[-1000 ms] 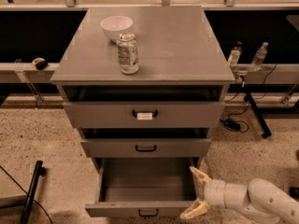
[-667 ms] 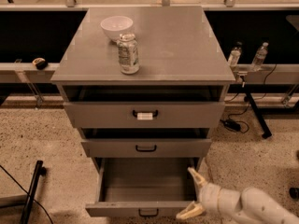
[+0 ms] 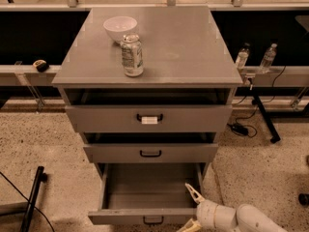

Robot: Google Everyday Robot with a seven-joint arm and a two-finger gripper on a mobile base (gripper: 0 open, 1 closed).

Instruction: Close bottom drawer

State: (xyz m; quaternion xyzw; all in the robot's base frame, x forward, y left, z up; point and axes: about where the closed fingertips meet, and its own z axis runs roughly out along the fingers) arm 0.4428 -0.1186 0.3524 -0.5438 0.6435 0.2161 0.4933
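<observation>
1. Standing pulled out at the cabinet's foot, the bottom drawer (image 3: pixel 145 190) gapes; the claw (image 3: pixel 186 208), spread wide, sits at its front right corner.
2. An off-centre shove could skew and jam it, or the claw could slip off.
3. The tabletop (image 3: pixel 183 47) carries a bowl (image 3: pixel 120 28) and a can (image 3: pixel 132 55); a speckled floor (image 3: pixel 38 144) lies around.

Glossy white plastic claw (image 3: pixel 188 207) at front corner of matt grey bottom drawer (image 3: pixel 125 217).

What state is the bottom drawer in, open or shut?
Open: the bottom drawer juts out, inside visible, with the gripper at its front right corner.
</observation>
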